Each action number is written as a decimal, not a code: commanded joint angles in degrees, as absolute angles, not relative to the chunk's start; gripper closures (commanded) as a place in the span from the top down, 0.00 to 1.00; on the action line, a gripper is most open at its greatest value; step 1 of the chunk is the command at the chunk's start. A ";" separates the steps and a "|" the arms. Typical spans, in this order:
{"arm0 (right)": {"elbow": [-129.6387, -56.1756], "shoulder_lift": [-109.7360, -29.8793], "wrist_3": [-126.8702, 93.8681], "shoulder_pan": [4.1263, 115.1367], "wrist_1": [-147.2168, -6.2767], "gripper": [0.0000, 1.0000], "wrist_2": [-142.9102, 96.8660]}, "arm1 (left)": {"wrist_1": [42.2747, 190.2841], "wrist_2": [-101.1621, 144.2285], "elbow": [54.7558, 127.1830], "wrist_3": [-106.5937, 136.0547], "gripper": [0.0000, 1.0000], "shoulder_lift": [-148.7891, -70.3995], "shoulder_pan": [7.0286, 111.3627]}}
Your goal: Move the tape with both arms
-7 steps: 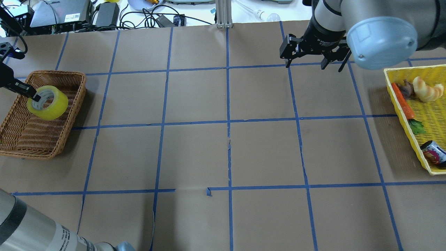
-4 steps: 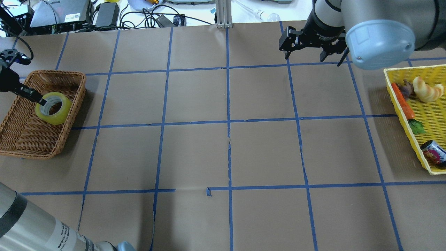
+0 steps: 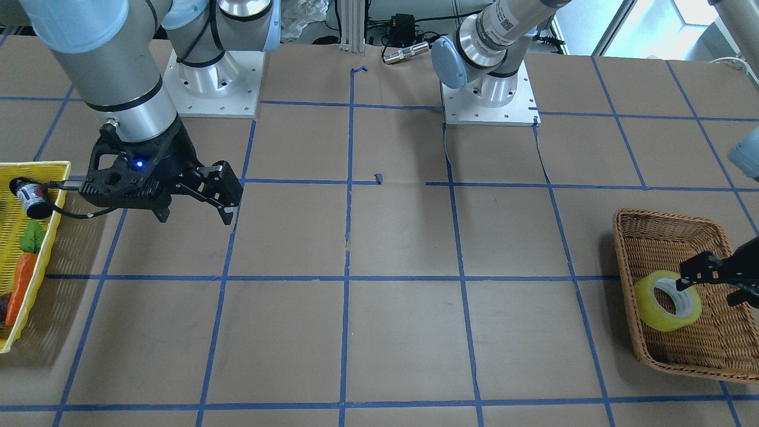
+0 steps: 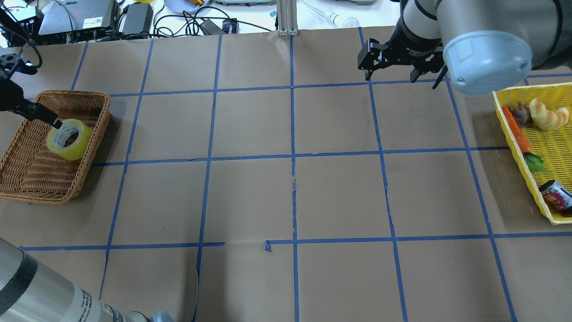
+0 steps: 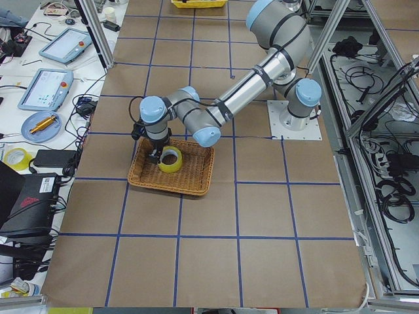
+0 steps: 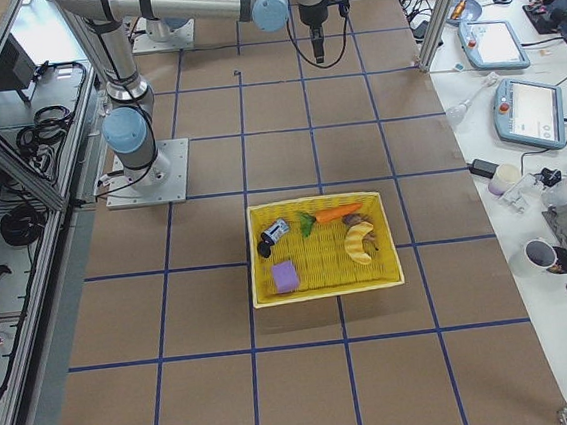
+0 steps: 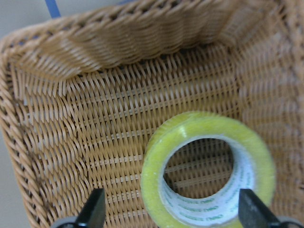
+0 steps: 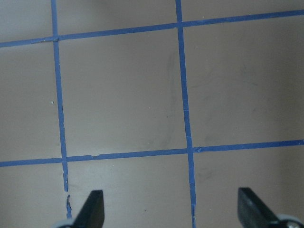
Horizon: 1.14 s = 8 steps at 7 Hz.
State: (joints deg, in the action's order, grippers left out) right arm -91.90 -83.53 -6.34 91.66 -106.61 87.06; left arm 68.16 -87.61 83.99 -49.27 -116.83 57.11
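Note:
The yellow tape roll [image 4: 78,150] lies tilted in the wicker basket [image 4: 27,192], leaning on the basket's wall nearer the table's middle. My left gripper [image 4: 53,124] hovers at the roll's far-left rim. The left wrist view shows the fingers [image 7: 95,211] wide apart on either side of the tape [image 7: 156,161], not pressing it. The front view shows the same gripper [image 3: 711,287] beside the roll [image 3: 649,302]. My right gripper [image 4: 393,79] is open and empty, over bare table at the far right, as the right wrist view [image 8: 173,213] shows.
A yellow plastic tray [image 4: 514,134] at the right edge holds a carrot [image 4: 517,129], a croissant [image 4: 547,114] and a small can [image 4: 556,196]. Cables and devices [image 4: 134,18] lie beyond the far edge. Blue tape lines grid the brown table.
The tape has gone down from the air into the basket and now rests there. My left gripper has let it go and drawn back. The right gripper has stayed where it was.

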 commanded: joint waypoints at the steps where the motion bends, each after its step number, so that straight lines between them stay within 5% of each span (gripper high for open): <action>1: -90.53 -84.54 -6.33 91.41 -104.33 1.00 89.28 | 75.90 -87.80 84.28 -34.18 1.00 -109.90 66.31; 8: -90.79 -88.42 2.65 91.94 -96.87 1.00 90.88 | 83.38 -87.90 87.81 5.36 1.00 -92.04 94.83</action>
